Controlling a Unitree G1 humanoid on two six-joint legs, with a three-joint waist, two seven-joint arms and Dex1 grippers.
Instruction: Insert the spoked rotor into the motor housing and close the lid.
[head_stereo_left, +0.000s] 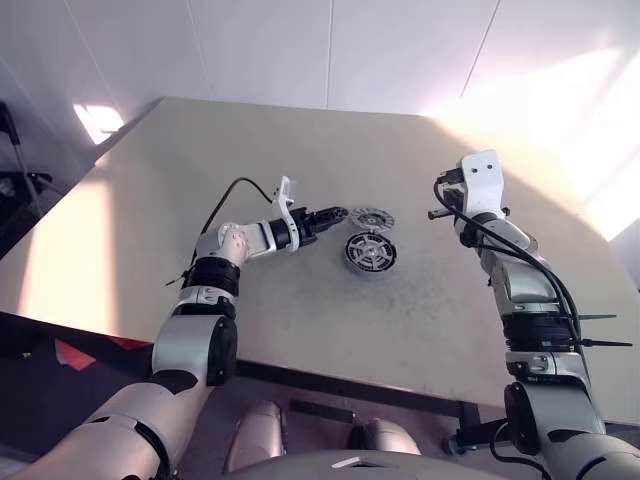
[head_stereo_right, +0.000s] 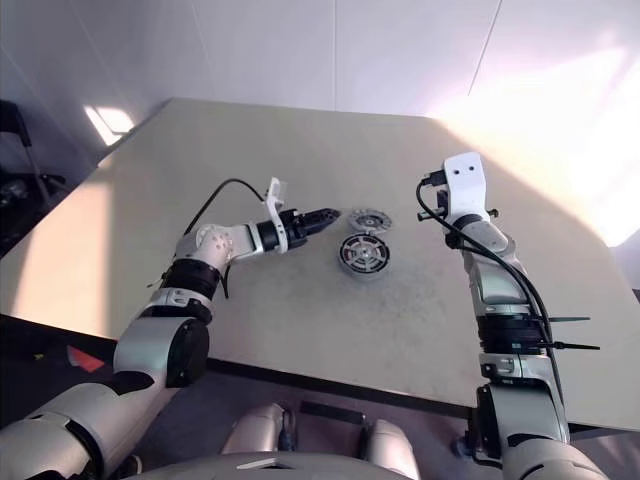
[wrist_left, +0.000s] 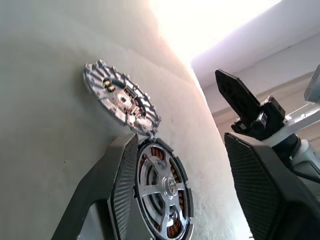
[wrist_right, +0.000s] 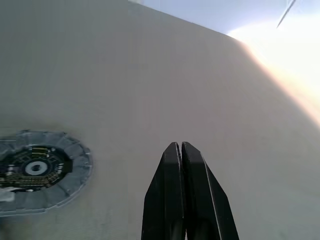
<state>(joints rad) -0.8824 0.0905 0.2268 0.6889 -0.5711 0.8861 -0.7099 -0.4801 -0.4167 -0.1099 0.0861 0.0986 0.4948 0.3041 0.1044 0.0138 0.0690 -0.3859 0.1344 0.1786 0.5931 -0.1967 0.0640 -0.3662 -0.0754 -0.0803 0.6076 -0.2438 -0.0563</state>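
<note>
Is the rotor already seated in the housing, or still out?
In. The spoked rotor sits inside the motor housing, copper windings showing between its spokes. The lid lies swung open at the housing's rim, not yet shut.

Strong sunlight glares across the table (head_stereo_left: 560, 110) from the right; left side dimmer.

1. the motor housing (head_stereo_left: 370, 252) sits on the table (head_stereo_left: 300, 150), the spoked rotor (wrist_left: 162, 187) inside it.
2. the lid (head_stereo_left: 371, 217) lies just behind the motor housing.
3. the left gripper (head_stereo_left: 325, 217) hovers left of the motor housing, the right gripper (wrist_right: 181, 165) well to its right.
</note>
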